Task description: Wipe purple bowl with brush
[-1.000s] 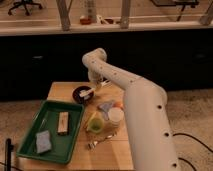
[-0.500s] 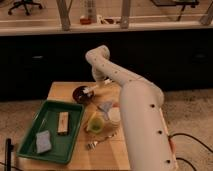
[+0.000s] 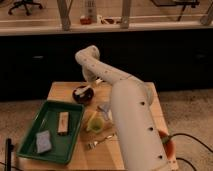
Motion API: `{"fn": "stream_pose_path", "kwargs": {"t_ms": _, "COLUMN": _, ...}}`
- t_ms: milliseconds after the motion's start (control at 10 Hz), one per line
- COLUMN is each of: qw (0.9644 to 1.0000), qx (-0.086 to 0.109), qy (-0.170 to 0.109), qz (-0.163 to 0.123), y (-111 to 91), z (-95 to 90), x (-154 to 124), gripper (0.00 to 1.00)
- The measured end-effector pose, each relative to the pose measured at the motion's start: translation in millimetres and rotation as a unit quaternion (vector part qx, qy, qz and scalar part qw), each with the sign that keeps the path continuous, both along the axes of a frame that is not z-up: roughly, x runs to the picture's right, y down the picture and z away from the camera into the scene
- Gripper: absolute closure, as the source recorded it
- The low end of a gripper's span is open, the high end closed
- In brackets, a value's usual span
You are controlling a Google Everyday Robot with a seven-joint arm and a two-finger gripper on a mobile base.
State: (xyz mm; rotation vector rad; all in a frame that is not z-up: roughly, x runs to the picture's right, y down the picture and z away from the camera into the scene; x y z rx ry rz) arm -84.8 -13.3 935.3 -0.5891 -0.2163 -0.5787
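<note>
A: Where now?

B: Gripper [image 3: 88, 88] over the bowl [image 3: 82, 95], at the table's [image 3: 60, 90] far edge. Brush [image 3: 83, 92] inside the bowl, apparently held; cannot tell about the jaws.

A: Risks?

B: Could push the bowl off the far edge, if pressed too hard sideways.

A: Around?

B: Near the bowl: cup [image 3: 95, 123], fork [image 3: 101, 141]. Left of it: green tray [image 3: 31, 131] with sponge [image 3: 43, 141]. Nothing blocking.
</note>
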Motion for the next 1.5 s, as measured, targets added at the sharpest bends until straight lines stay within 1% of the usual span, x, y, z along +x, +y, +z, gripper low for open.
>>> {"fn": "stream_pose_path", "kwargs": {"t_ms": 100, "qw": 1.0, "qx": 0.001, "qy": -0.007, "qz": -0.006, "y": 3.5, "z": -3.7, "x": -1.9, "gripper": 1.0}}
{"fn": "stream_pose_path", "kwargs": {"t_ms": 200, "qw": 0.9999, "qx": -0.002, "qy": -0.013, "qz": -0.007, "y": 9.2, "z": -8.6, "x": -3.3, "gripper": 1.0}}
{"fn": "stream_pose_path", "kwargs": {"t_ms": 300, "qw": 0.9999, "qx": -0.004, "qy": -0.011, "qz": -0.006, "y": 14.0, "z": -10.7, "x": 2.6, "gripper": 1.0}}
{"fn": "stream_pose_path", "kwargs": {"t_ms": 500, "qw": 1.0, "qx": -0.007, "qy": -0.001, "qz": 0.003, "y": 17.9, "z": -12.5, "x": 22.8, "gripper": 1.0}}
{"fn": "stream_pose_path", "kwargs": {"t_ms": 700, "qw": 0.9997, "qx": -0.005, "qy": 0.017, "qz": 0.018, "y": 16.3, "z": -11.0, "x": 46.7, "gripper": 1.0}}
{"fn": "stream_pose_path", "kwargs": {"t_ms": 800, "qw": 0.9993, "qx": -0.003, "qy": 0.025, "qz": 0.027, "y": 13.1, "z": -7.0, "x": 52.7, "gripper": 1.0}}
{"fn": "stream_pose_path", "kwargs": {"t_ms": 1000, "qw": 0.9989, "qx": -0.004, "qy": 0.035, "qz": 0.032, "y": 8.7, "z": -2.2, "x": 57.9, "gripper": 1.0}}
{"fn": "stream_pose_path", "kwargs": {"t_ms": 1100, "qw": 0.9987, "qx": -0.005, "qy": 0.039, "qz": 0.032, "y": 5.5, "z": 1.0, "x": 58.2, "gripper": 1.0}}
{"fn": "stream_pose_path", "kwargs": {"t_ms": 1300, "qw": 0.9991, "qx": -0.003, "qy": 0.032, "qz": 0.028, "y": 0.8, "z": 4.3, "x": 46.8, "gripper": 1.0}}
{"fn": "stream_pose_path", "kwargs": {"t_ms": 1500, "qw": 0.9997, "qx": -0.002, "qy": 0.02, "qz": 0.014, "y": 1.2, "z": 4.1, "x": 32.5, "gripper": 1.0}}
